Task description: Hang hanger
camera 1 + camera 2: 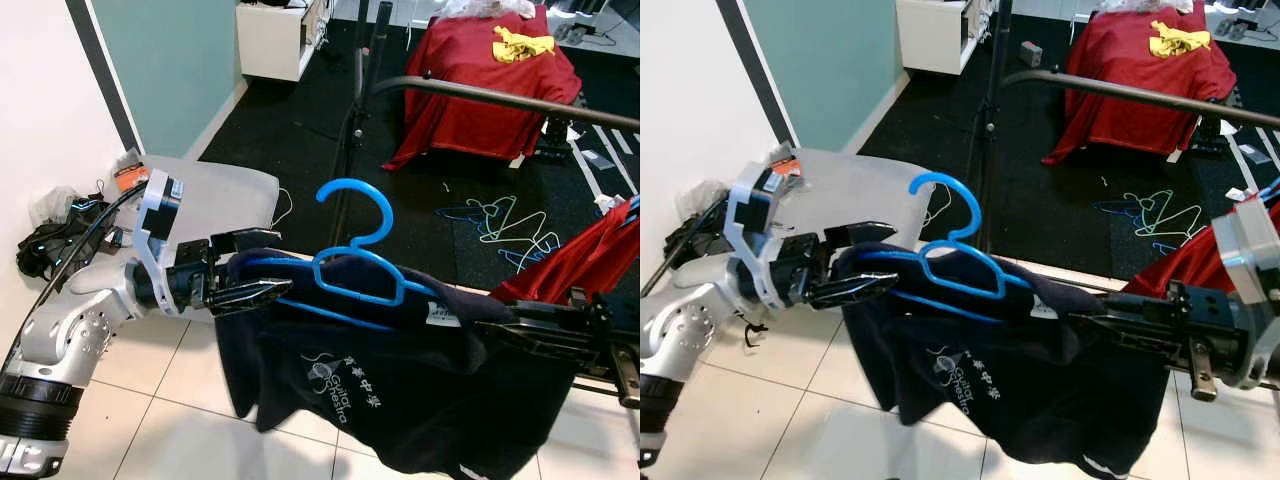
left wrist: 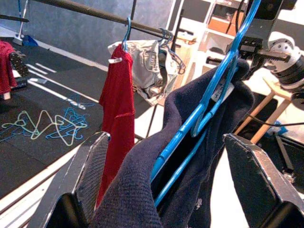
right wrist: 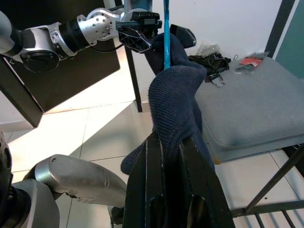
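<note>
A navy sweater (image 1: 400,380) with white print hangs on a blue hanger (image 1: 388,212), hook pointing up, held level between my two arms. My left gripper (image 1: 262,268) is open, its fingers (image 2: 90,175) spread wide around the sweater's left shoulder and the hanger's end. On the other shoulder, my right gripper (image 1: 490,328) is shut on the cloth and the hanger's wire (image 3: 166,28). The dark clothes rail (image 1: 500,98) runs behind and above the hook, apart from it. A red garment (image 1: 570,260) hangs on the rail at the right.
The rack's upright post (image 1: 355,110) stands just behind the hanger. A grey cushioned seat (image 1: 220,195) and a bundle of cables (image 1: 50,245) are on my left. Several loose hangers (image 1: 500,225) lie on the dark carpet. A red-draped table (image 1: 480,80) stands further back.
</note>
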Available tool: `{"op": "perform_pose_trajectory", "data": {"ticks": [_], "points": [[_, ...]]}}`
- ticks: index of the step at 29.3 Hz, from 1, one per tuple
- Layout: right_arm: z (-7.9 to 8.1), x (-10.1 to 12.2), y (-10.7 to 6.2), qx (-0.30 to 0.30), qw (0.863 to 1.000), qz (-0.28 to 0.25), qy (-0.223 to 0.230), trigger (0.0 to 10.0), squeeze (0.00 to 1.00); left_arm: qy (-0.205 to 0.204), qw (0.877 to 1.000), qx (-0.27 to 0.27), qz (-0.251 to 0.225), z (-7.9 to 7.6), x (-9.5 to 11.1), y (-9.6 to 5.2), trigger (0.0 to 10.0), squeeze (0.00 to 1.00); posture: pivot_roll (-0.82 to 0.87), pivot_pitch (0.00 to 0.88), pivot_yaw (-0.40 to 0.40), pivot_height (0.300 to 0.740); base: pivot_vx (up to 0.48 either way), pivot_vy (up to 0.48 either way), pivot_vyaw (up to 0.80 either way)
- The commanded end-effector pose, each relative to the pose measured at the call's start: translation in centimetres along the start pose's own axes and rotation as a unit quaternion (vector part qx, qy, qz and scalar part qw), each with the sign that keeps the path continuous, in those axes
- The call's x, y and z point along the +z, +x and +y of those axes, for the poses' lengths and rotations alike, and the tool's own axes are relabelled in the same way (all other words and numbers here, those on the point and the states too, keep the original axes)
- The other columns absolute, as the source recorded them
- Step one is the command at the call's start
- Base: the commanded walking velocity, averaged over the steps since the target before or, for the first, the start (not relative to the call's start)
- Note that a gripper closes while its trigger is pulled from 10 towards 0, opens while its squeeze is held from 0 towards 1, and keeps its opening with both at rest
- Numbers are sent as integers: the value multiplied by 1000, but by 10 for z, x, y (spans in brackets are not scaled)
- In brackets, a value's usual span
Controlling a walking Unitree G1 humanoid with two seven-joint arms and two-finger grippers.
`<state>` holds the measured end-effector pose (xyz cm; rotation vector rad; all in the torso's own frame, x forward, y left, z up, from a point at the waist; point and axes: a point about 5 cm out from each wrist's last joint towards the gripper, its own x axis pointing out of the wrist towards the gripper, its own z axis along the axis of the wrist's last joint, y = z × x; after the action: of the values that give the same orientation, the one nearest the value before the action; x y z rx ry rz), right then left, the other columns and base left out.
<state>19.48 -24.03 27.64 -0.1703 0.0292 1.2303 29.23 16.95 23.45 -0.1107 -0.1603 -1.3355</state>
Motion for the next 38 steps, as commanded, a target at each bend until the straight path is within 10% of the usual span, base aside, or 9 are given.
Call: {"op": "perform_pose_trajectory", "data": {"ticks": [1, 23, 38], "points": [[3, 7, 0, 10, 1000, -5, -15, 0, 0, -9, 1000, -14, 4, -4, -4, 1, 10000, 0, 7, 175, 4, 740, 0, 0, 0], [-18, 1, -8, -62, 998, 11, -28, 0, 0, -16, 998, -66, 1, -22, -1, 20, 10000, 0, 10, 178, 6, 740, 0, 0, 0], [-16, -8, -10, -57, 997, 50, -14, 0, 0, 39, 998, 26, -33, 3, 10, 30, 10000, 0, 4, 175, 8, 740, 0, 0, 0]]}}
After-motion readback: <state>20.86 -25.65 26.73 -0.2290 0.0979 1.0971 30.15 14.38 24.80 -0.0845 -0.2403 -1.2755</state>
